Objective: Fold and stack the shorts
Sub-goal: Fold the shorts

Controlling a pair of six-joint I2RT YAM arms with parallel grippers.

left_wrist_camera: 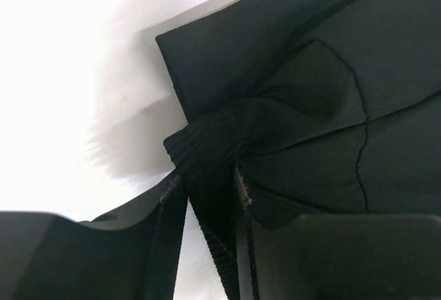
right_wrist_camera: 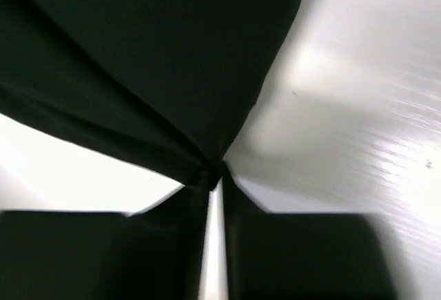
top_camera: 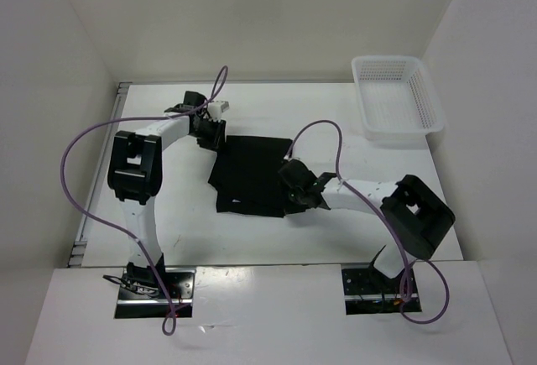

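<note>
The black shorts [top_camera: 250, 176] lie partly folded in the middle of the white table. My left gripper [top_camera: 210, 132] is at their far left corner. In the left wrist view it [left_wrist_camera: 207, 207] is partly open around the bunched, ribbed waistband [left_wrist_camera: 207, 148], which fills the gap between the fingers [left_wrist_camera: 165, 231]. My right gripper [top_camera: 295, 195] is at the shorts' near right edge. In the right wrist view it [right_wrist_camera: 215, 181] is shut on a pinched fold of the black fabric [right_wrist_camera: 151, 52], which is lifted a little off the table and stretches away up and left.
A white mesh basket [top_camera: 396, 101] stands at the far right corner of the table. White walls enclose the table on the left, back and right. Purple cables loop over both arms.
</note>
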